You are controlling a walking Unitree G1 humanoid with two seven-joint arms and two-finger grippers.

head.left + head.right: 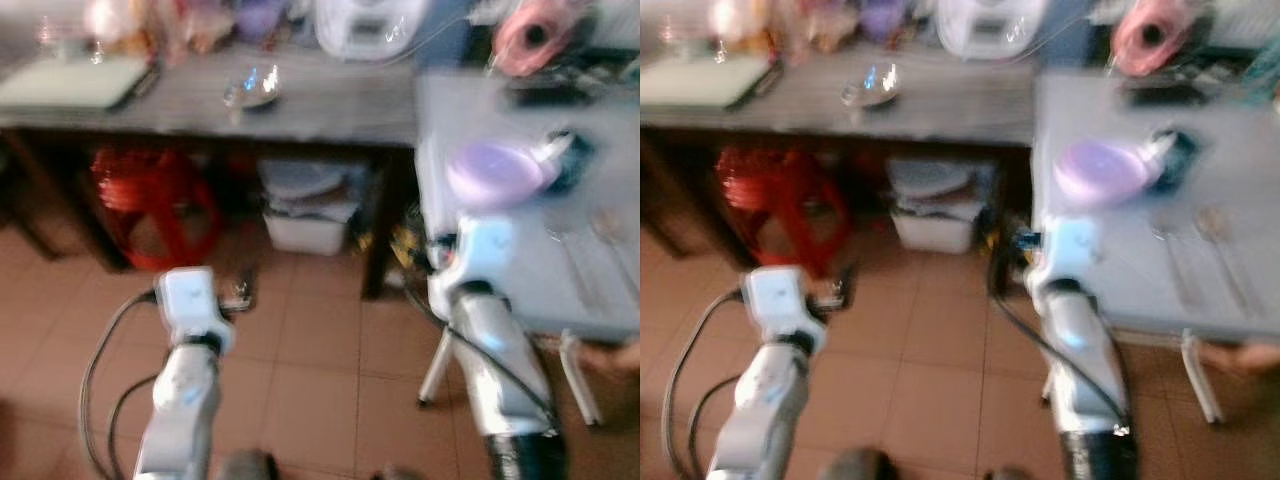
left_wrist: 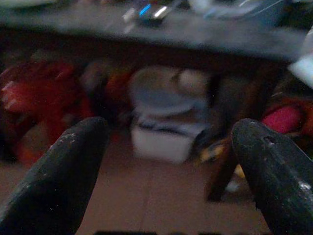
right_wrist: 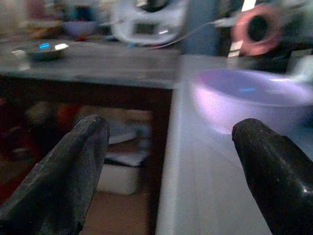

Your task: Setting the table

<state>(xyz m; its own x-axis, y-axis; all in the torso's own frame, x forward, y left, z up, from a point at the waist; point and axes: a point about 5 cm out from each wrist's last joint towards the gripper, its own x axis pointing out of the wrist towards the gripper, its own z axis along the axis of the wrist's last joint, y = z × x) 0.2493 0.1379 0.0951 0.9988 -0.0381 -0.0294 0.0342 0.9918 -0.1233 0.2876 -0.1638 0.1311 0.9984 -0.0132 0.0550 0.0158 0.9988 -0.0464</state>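
Views were blurred. Right gripper (image 3: 168, 171) was spread wide, empty, at the left edge of the light table (image 1: 520, 250), facing the purple bowl (image 3: 249, 100) sitting on it. Left gripper (image 2: 168, 171) was also spread wide, empty, above the tiled floor (image 1: 310, 370), facing a white bin (image 2: 168, 139) under the dark bench (image 1: 300, 105).
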